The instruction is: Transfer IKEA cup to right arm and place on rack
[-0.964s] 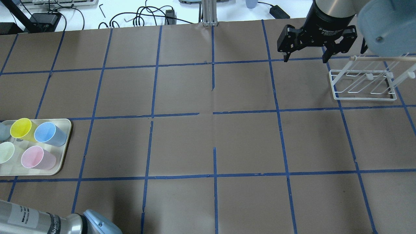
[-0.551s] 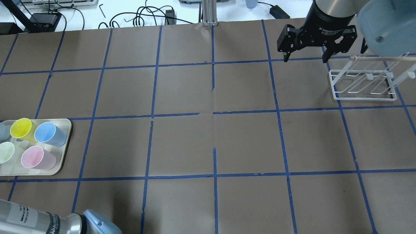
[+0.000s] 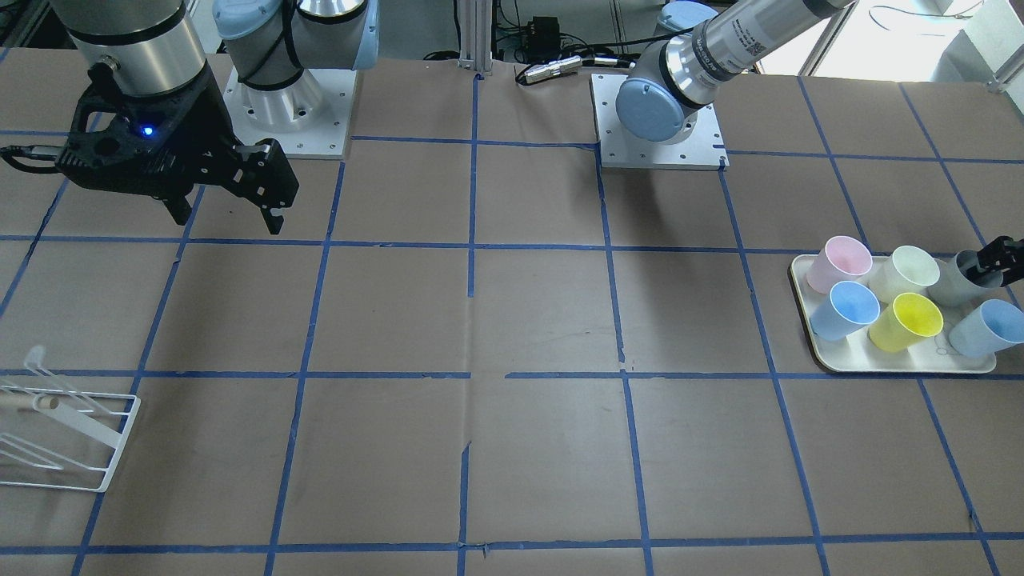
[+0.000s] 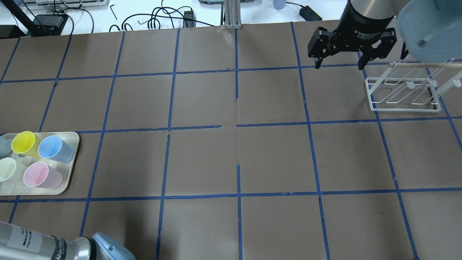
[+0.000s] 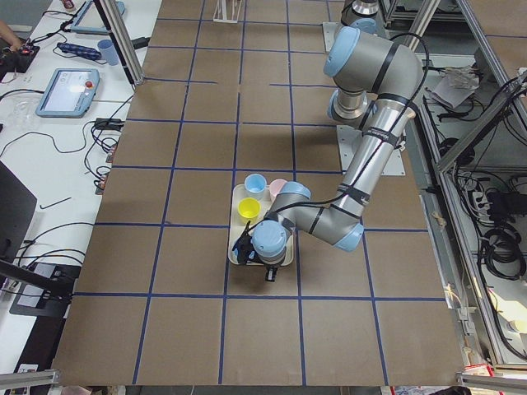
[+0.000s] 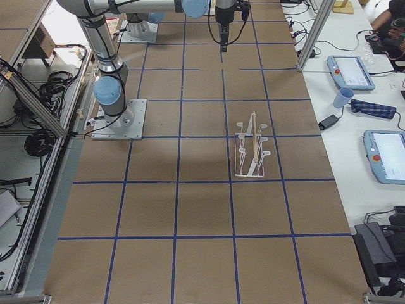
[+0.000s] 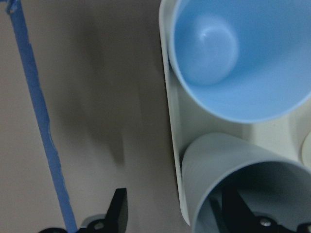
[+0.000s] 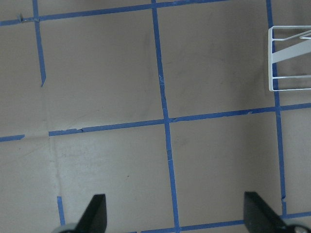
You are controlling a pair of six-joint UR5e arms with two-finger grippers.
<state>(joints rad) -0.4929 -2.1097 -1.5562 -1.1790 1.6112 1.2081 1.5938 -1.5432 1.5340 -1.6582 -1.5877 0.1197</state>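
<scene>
Six pastel cups [image 3: 904,320] stand together on the cream tray [image 3: 852,358] at the left end of the bench [image 4: 238,151], and the IKEA cup [image 3: 950,286], the pale grey one, sits upright at the tray's outer edge, just beside a light blue cup [image 7: 233,53]. Through the left wrist camera we see the left gripper [image 7: 174,196] parted around its wall: one finger hangs inside the cup's mouth, the other outside over the bench beyond the tray rim, well clear of the wall, so nothing is clamped yet. We judge the step in hand to be the pick-up, with the whole transfer ahead. The right gripper [image 4: 339,67] hangs empty near the rack [image 4: 404,93] at the other end of the bench, its fingers spread wide. We expect the cup to weigh almost nothing; its thin plastic wall should be stiff enough to lift by yet give under a hard squeeze, and its smooth, tapered side looks slippery. Pinching the wall just below the rim, one finger in and one out, seems to us the sound hold, since it leaves the lower body free for the right gripper to take. We would close gently, and mind the tray rim in the outer finger's path.
</scene>
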